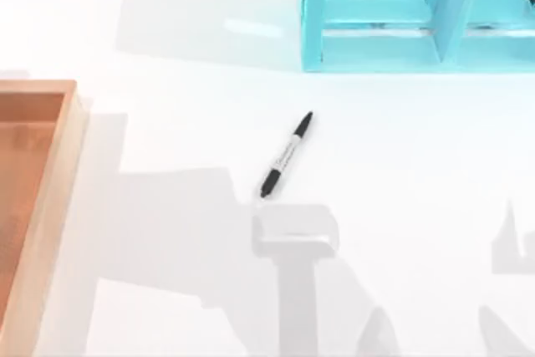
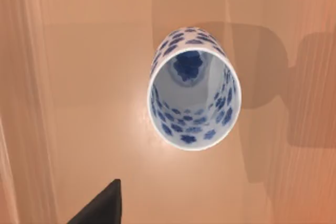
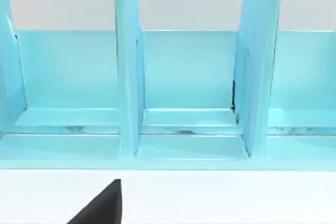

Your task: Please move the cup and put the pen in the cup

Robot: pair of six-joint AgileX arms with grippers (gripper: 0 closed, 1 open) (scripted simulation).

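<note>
Top view: the pen [image 1: 287, 155] lies diagonally on the white table [image 1: 167, 48] near its centre, cap end toward the turquoise rack [image 1: 376, 52] at the back; a wooden tray [image 1: 50, 206] sits at the left edge. Left wrist view: the cup [image 2: 193, 88] stands upright on the tray's wooden floor [image 2: 79, 77], mouth toward the camera, apart from the dark tip of the left gripper [image 2: 102, 205]; its spread cannot be told. Right wrist view: the right gripper [image 3: 102, 205] faces the rack [image 3: 189, 93], well apart from the pen; its spread cannot be told.
</note>
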